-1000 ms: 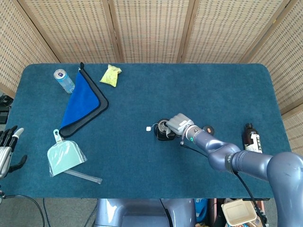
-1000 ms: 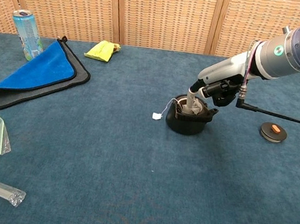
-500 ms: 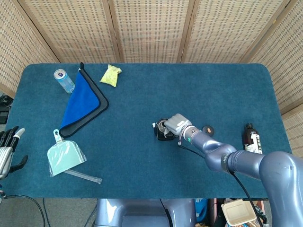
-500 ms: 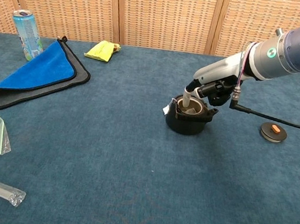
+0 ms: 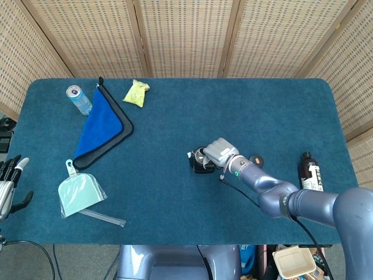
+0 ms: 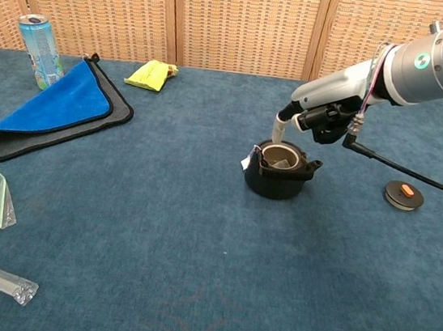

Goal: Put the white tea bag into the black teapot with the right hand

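Observation:
The black teapot (image 5: 201,164) (image 6: 277,179) stands lidless in the middle of the blue table. Inside its opening lies the white tea bag (image 6: 278,162), and its small white tag (image 5: 190,154) (image 6: 245,162) hangs at the pot's left rim. My right hand (image 5: 220,151) (image 6: 324,114) hovers just above and to the right of the opening. One pale finger (image 6: 279,128) points down at the rim, and nothing shows in the hand. My left hand (image 5: 8,185) is off the table's left edge with its fingers spread, holding nothing.
The teapot's lid (image 5: 255,159) (image 6: 403,194) lies right of the pot, and a brown bottle (image 5: 309,170) stands further right. At the left are a can (image 5: 78,99), a blue cloth (image 5: 102,122), a yellow packet (image 5: 136,92), a green dustpan (image 5: 80,194) and a clear wrapper (image 5: 102,217).
The tag went from the table beside the pot up to its rim. My right hand, whose finger was down in the opening, has risen clear of the pot.

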